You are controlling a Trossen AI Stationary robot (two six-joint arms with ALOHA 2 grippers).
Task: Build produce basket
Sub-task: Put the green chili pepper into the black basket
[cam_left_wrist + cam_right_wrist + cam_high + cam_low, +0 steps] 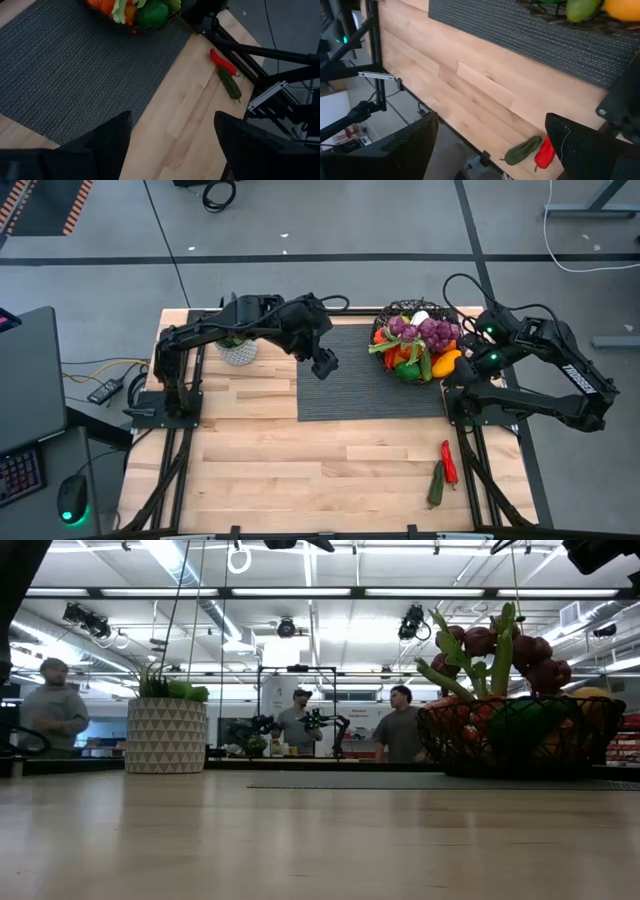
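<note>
1. Nearest the front edge, right side: a red chilli (448, 462) and a green chilli (437, 483) lie side by side, almost touching, still out of the basket. Both run roughly near-to-far.
2. Best bet is probably the right gripper (470, 352), fingers spread and empty; it should pinch across the short width, not along.
3. The left gripper (325, 364) hovers open over the grey mat (350, 385).
4. Farthest back, the basket (418, 345) sits on the mat's far right corner, heaped with produce.

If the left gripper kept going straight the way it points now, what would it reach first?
Probably the bare wooden table beside the mat. The open left gripper aims there, short of the red chilli and green chilli; depth is unclear.
</note>
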